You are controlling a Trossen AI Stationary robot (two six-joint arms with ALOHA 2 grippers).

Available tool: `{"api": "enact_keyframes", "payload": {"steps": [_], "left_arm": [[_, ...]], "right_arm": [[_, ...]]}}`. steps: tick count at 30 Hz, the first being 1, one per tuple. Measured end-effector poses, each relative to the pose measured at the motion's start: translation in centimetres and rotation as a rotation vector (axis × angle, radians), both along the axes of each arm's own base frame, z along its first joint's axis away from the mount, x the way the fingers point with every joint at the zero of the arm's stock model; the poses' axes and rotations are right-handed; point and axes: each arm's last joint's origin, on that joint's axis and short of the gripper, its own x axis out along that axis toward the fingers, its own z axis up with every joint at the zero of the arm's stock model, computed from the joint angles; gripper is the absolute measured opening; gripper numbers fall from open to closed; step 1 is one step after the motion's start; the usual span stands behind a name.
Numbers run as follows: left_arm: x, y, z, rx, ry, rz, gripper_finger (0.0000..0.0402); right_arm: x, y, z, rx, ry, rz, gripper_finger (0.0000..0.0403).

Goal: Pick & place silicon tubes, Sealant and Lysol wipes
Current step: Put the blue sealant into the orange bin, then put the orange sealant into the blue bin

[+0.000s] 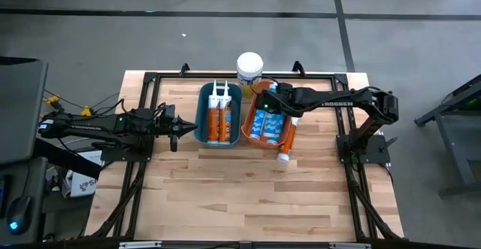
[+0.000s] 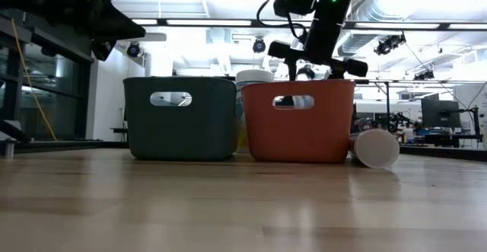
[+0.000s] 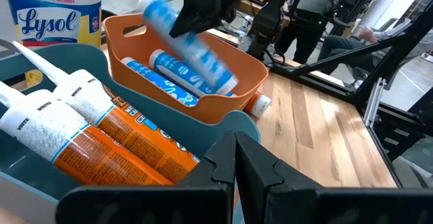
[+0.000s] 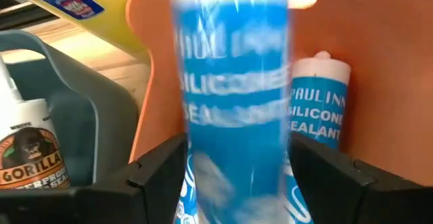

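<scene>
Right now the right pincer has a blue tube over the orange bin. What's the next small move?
Probably lower it and let go. The right pincer holds the blue tube above the orange bin, where another blue tube already lies. One tube still lies on the table beside the bin.

Two orange-label sealant tubes (image 1: 219, 117) lie side by side in teal bin (image 1: 219, 116), frame centre. Blue silicone tubes (image 1: 264, 125) lie in orange bin (image 1: 267, 119) just right; one orange tube (image 1: 286, 141) outside its right edge. Lysol wipes (image 1: 249, 70) upright, above both bins.
</scene>
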Motion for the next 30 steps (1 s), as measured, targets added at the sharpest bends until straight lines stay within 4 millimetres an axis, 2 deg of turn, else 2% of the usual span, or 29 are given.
{"api": "enact_keyframes", "payload": {"steps": [10,14,19,25,30], "left_arm": [[0.0,0.0,0.0,0.000,0.000,0.000,0.0000],[0.0,0.0,0.0,0.000,0.000,0.000,0.0000],[0.0,0.0,0.0,0.000,0.000,0.000,0.0000],[0.0,0.0,0.0,0.000,0.000,0.000,0.0000],[0.0,0.0,0.0,0.000,0.000,0.000,0.0000]], "right_arm": [[0.1,0.1,0.1,-0.028,0.023,0.052,0.0261],[0.3,0.6,0.5,-0.091,0.067,0.170,0.0262],[-0.3,2.1,2.2,-0.183,0.115,0.336,0.0263],[-2.9,4.7,5.0,-0.190,0.151,0.507,0.0263],[-6.6,7.0,5.7,-0.137,0.307,0.528,0.0263]]}}
